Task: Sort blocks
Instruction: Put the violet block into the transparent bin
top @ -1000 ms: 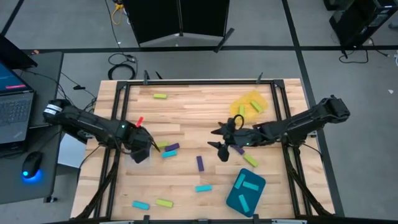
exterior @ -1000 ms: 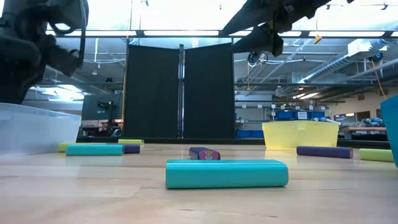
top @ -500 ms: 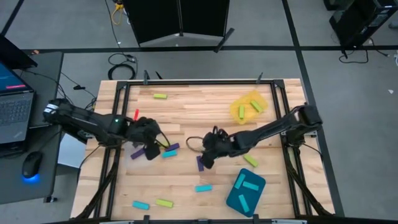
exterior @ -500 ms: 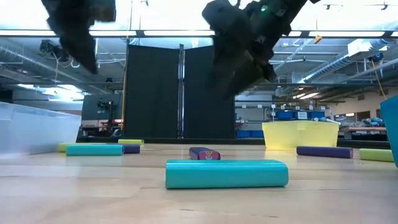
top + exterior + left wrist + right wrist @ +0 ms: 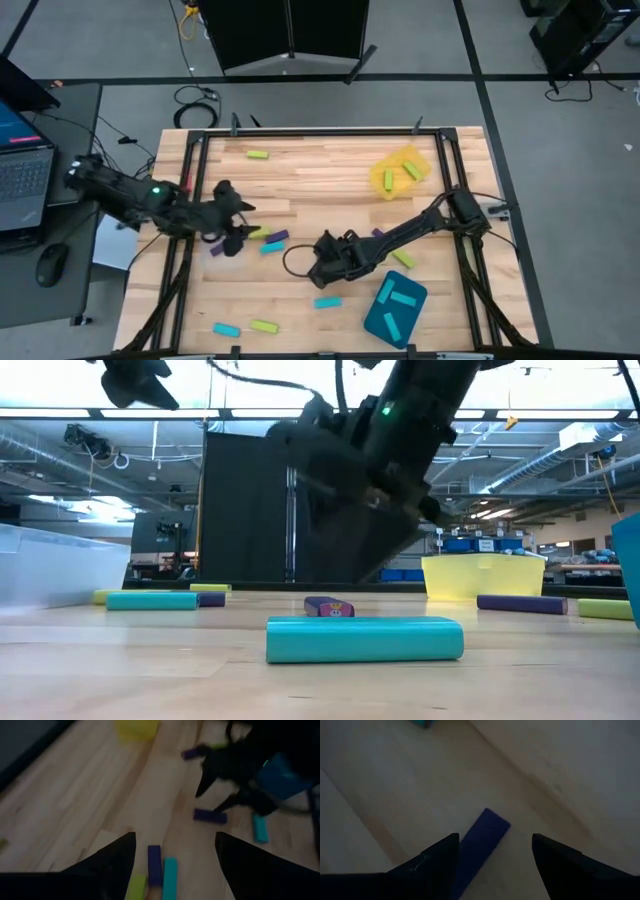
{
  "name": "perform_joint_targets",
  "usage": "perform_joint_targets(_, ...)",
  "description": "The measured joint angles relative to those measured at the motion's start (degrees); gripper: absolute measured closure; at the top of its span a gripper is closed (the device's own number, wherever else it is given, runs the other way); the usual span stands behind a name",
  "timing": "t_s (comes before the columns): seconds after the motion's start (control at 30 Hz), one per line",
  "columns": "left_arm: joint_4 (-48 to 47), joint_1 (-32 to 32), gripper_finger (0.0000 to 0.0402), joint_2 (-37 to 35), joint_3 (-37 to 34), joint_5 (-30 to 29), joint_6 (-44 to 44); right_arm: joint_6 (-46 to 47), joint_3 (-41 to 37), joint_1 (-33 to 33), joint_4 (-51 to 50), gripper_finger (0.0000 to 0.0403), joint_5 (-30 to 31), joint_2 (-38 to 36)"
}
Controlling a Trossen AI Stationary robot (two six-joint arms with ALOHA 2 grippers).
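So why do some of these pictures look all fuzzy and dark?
Right wrist view: dim, the purple oblong block soft-edged between open fingers. Left wrist view: dark and smeared too. Low view: the arm is a blurred silhouette against bright ceiling lights. High view: evenly lit, sharp.

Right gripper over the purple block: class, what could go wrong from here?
1. The right gripper is open with the purple block lying slanted between its fingers; closing may twist or push it aside.
2. The left gripper is open above three blocks lying side by side; it could catch two colours together.
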Motion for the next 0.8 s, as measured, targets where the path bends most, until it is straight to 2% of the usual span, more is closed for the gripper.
perform_joint_targets(0.27, 0.1, -4.89, 0.0128, -6.93, -0.01, -6.66, -0.37, 1.77, 4.66, 0.21, -1.5, 0.0142, -2.01, 5.72)
perform_joint_targets(0.47, 0.02, -6.44, 0.0128, -8.2, -0.05, -9.03, -1.29, 2.51, 5.11, 0.08, -1.79, 0.015, -2.73, 7.24)
perform_joint_targets(0.57, 0.04, -6.7, 0.0128, -8.19, -0.1, -9.04, -1.44, 2.5, 5.09, 0.07, -1.92, 0.0176, -2.96, 7.3)
perform_joint_targets(0.77, 2.0, -6.94, 0.0129, -8.19, -0.1, -9.02, -1.52, 1.9, 5.07, 0.05, -1.55, 0.0287, -3.39, 7.38)
perform_joint_targets(0.8, 2.61, -6.95, 0.0129, -8.2, -0.1, -8.95, -1.5, 1.64, 5.08, 0.06, -1.57, 0.0289, -3.32, 7.36)
